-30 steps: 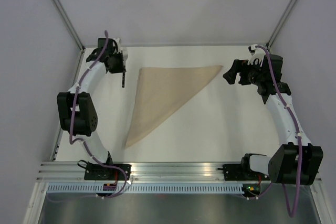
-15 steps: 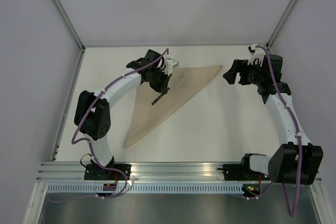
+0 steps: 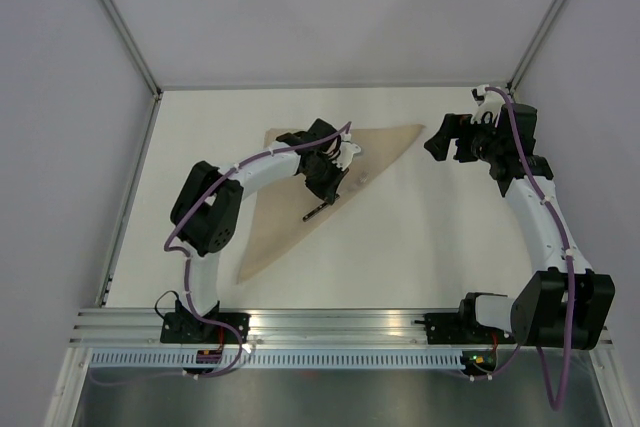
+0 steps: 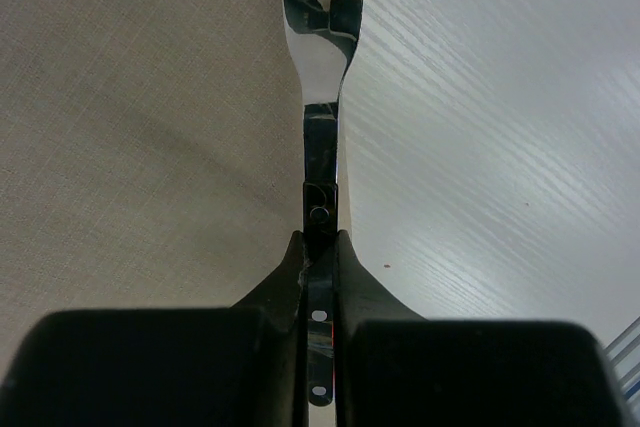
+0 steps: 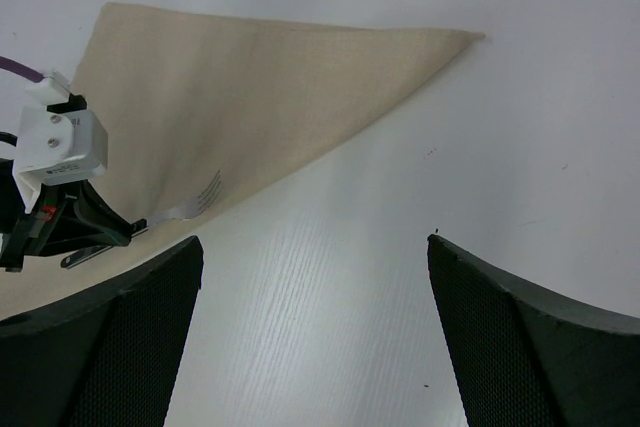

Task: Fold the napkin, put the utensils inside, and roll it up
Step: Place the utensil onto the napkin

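Now that the left gripper (image 3: 322,185), jaws clamped on a fork (image 4: 320,37), has swung from the desk's (image 3: 400,247) far-left corner to the right edge of the triangle-folded napkin (image 3: 275,232) at mid-desk, the fork looks ready to place, while the right gripper's (image 3: 435,142) jaws gape empty.

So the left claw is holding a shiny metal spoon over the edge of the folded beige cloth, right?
No, it's a shiny metal fork: the left wrist view shows its tines. The left claw does hold it over the edge of the folded beige cloth.
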